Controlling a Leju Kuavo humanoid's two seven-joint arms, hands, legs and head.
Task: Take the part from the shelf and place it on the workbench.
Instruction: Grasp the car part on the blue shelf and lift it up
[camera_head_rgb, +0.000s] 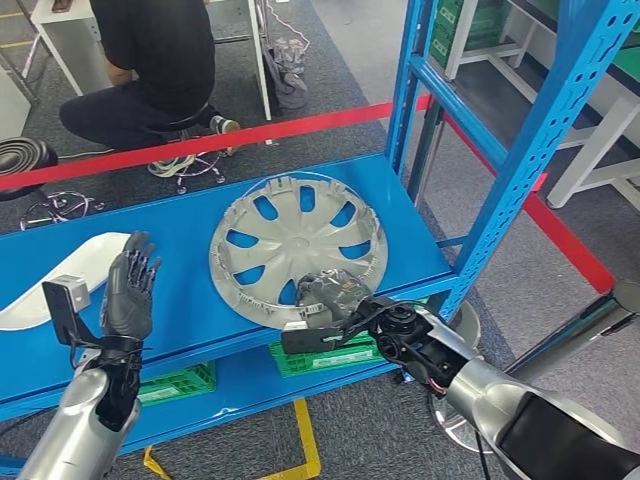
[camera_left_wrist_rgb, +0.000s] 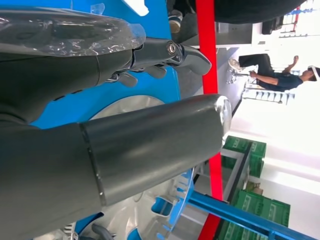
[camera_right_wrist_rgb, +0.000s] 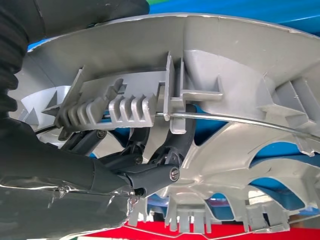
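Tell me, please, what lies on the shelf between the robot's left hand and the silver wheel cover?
In the head view, only bare blue shelf surface separates the raised left hand from the wheel cover; nothing stands there.

— What's beyond the red tape (camera_head_rgb: 226, 137) in the upper left?
— A person in black (camera_head_rgb: 147, 70), crouched on grey carpet beside a white table (camera_head_rgb: 64, 30).
— And lower down?
— Green crates (camera_head_rgb: 177, 385), plus yellow floor tape (camera_head_rgb: 306, 435) at bottom centre.

Matt silver plastic wheel cover (camera_head_rgb: 298, 245) on glossy blue painted metal shelf (camera_head_rgb: 181, 290).
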